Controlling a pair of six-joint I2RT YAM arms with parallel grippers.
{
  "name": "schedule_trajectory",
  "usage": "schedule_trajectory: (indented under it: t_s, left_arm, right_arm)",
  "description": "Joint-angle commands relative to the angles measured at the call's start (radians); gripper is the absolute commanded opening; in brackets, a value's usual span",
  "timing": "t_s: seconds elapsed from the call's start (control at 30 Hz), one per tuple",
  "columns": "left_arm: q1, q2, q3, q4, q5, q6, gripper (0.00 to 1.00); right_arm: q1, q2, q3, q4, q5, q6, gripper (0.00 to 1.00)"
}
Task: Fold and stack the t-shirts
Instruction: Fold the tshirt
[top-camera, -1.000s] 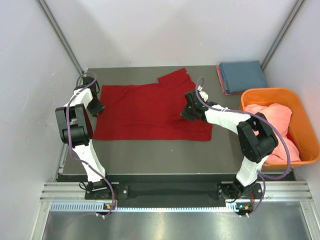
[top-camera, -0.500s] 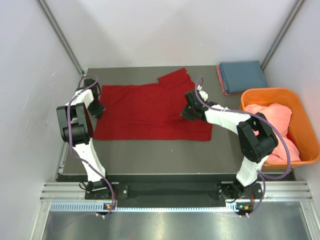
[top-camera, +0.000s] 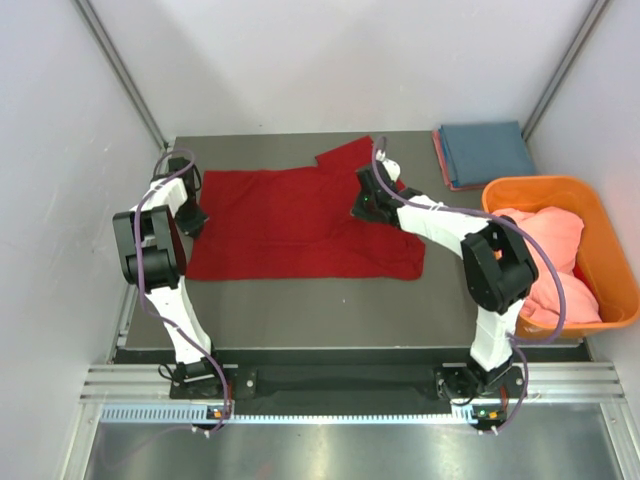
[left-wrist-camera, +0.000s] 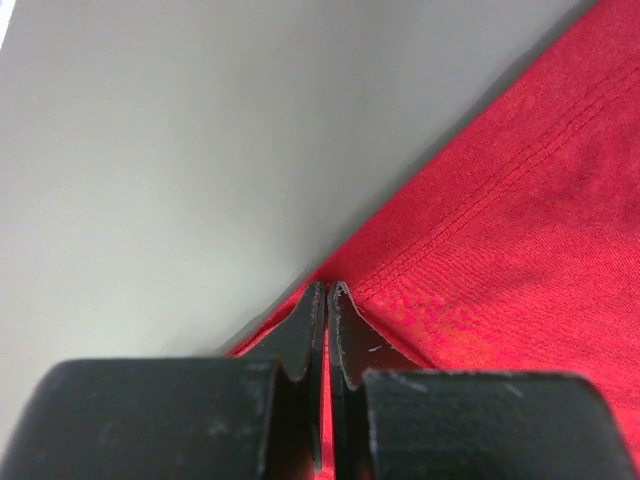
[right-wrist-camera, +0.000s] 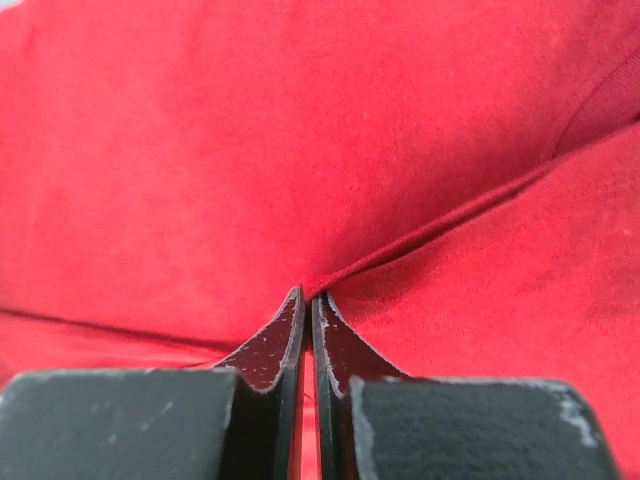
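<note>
A deep red t-shirt (top-camera: 290, 225) lies spread across the dark table, one sleeve pointing toward the back wall. My left gripper (top-camera: 196, 222) is shut on its left edge; the hem (left-wrist-camera: 480, 190) runs out from the pinched jaws in the left wrist view. Over the shirt's right part, my right gripper (top-camera: 362, 207) is shut on a raised fold of the red cloth (right-wrist-camera: 330, 280). A folded blue t-shirt (top-camera: 487, 152) rests at the far right corner on a thin pink layer. Salmon-pink t-shirts (top-camera: 550, 255) are heaped in the tub.
An orange plastic tub (top-camera: 530, 190) stands off the table's right side. Grey walls close in the left, back and right. Bare dark table (top-camera: 300, 310) runs along the front of the red shirt.
The left gripper closed on the shirt's left edge. The right gripper moved left and farther back, dragging the pinched cloth with it so the shirt's right side has shifted.
</note>
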Motion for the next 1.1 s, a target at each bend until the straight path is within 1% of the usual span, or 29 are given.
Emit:
schedule_trajectory:
  t_s: [0.0,0.27,0.47,0.6,0.77,0.87,0.9,0.97,1.0,1.07]
  left_arm:
    - [0.002,-0.047,0.029,-0.015,-0.045,-0.02,0.0]
    - [0.002,-0.041,0.038,-0.029,-0.08,-0.032,0.0]
    - [0.002,-0.035,0.049,-0.033,-0.081,-0.032,0.0]
    - [0.002,-0.03,0.047,-0.035,-0.083,-0.029,0.0]
    - [0.0,-0.021,0.05,-0.041,-0.081,-0.026,0.0]
    - [0.002,-0.023,0.056,-0.05,-0.091,-0.025,0.0]
    - [0.003,-0.024,0.064,-0.055,-0.091,-0.026,0.0]
    - [0.0,-0.026,0.078,-0.067,-0.092,-0.028,0.09]
    - [0.0,-0.033,0.098,-0.082,-0.094,-0.025,0.15]
    - [-0.006,-0.047,0.125,-0.092,-0.104,-0.016,0.21]
  right_arm:
    - [0.018,0.035,0.071,-0.014,0.058,-0.079,0.0]
    - [0.019,0.065,0.092,-0.008,0.113,-0.174,0.0]
    - [0.033,0.103,0.158,0.03,0.115,-0.352,0.0]
    - [0.045,0.153,0.224,0.015,0.098,-0.471,0.0]
    - [0.061,0.201,0.27,0.0,0.035,-0.562,0.0]
    - [0.065,0.201,0.275,-0.01,0.005,-0.622,0.02]
    - [0.068,0.201,0.277,-0.016,0.0,-0.654,0.04]
    - [0.069,0.193,0.289,-0.051,-0.006,-0.68,0.08]
    - [0.067,0.189,0.301,-0.068,-0.011,-0.699,0.13]
    - [0.058,0.148,0.304,-0.117,-0.049,-0.703,0.22]
